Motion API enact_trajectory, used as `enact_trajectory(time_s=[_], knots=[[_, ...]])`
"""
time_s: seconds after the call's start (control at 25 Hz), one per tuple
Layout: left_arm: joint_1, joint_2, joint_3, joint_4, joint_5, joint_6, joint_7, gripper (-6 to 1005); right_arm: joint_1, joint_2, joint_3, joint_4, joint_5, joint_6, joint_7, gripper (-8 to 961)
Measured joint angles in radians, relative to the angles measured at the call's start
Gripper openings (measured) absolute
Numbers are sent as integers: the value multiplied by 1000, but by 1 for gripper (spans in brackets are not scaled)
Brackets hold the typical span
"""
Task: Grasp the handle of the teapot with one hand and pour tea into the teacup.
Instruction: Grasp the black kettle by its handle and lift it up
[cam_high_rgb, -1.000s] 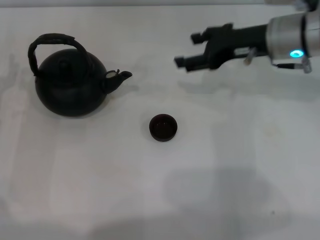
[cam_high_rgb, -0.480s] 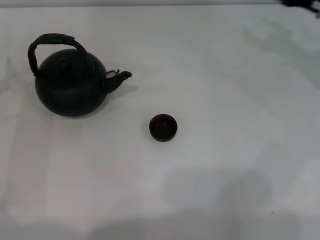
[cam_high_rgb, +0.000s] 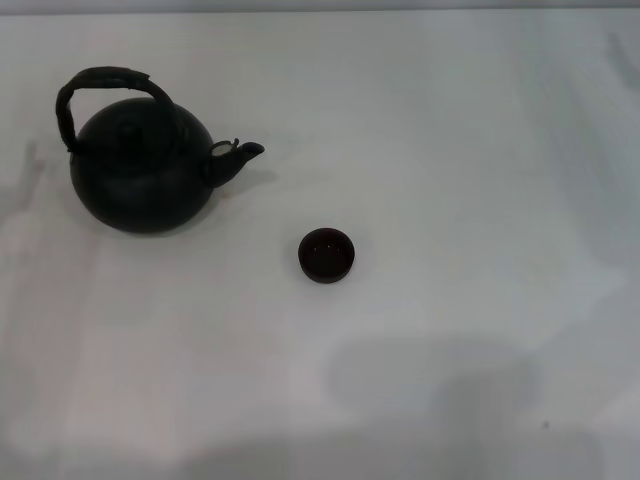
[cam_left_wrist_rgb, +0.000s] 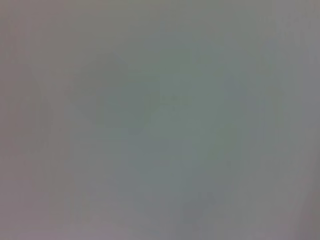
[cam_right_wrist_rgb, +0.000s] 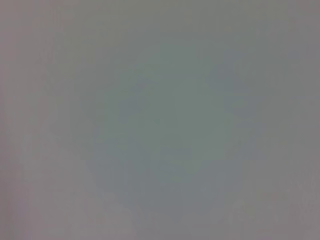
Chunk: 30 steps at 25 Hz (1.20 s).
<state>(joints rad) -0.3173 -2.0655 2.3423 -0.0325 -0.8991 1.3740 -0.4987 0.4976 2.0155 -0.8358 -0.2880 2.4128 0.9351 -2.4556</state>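
A round matte black teapot stands upright at the far left of the white table in the head view, its short spout pointing right. Its dark wrapped handle arches over the knobbed lid. The small dark teacup sits near the table's middle, to the right of and nearer than the spout, well apart from the pot. Neither gripper appears in any view. Both wrist views show only a plain grey blank surface.
The white table spreads out on all sides of the two objects. A soft shadow lies on the near part of the table. Nothing else stands on it.
The right arm, which reached in from the upper right a second ago, has pulled out of the head view. The teapot and teacup have not moved.
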Motion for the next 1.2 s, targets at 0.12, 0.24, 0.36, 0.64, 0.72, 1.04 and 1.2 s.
enact_trajectory(time_s=[0.12,0.24,0.36,0.64,0.72,1.04,1.2], knots=[[45,5,0,-9,61,69,-15,816,2,-1,4,1,2,-41,-4,845],[84,9,0,-20,134,123,-28,816,5,-1,5,2,3,-56,-6,845],[107,10,5,-34,206,164,-33,816,8,-1,5,3,5,-74,-7,845],[90,2,13,-48,300,166,-35,816,16,-1,6,3,8,-88,-9,845],[71,-1,13,-49,304,143,-29,816,16,0,6,4,8,-87,-9,845],[-10,-9,10,-37,299,12,-12,816,9,2,6,15,9,-82,-3,845],[-38,-8,10,-29,298,-32,-11,816,9,2,6,15,9,-78,-2,845]])
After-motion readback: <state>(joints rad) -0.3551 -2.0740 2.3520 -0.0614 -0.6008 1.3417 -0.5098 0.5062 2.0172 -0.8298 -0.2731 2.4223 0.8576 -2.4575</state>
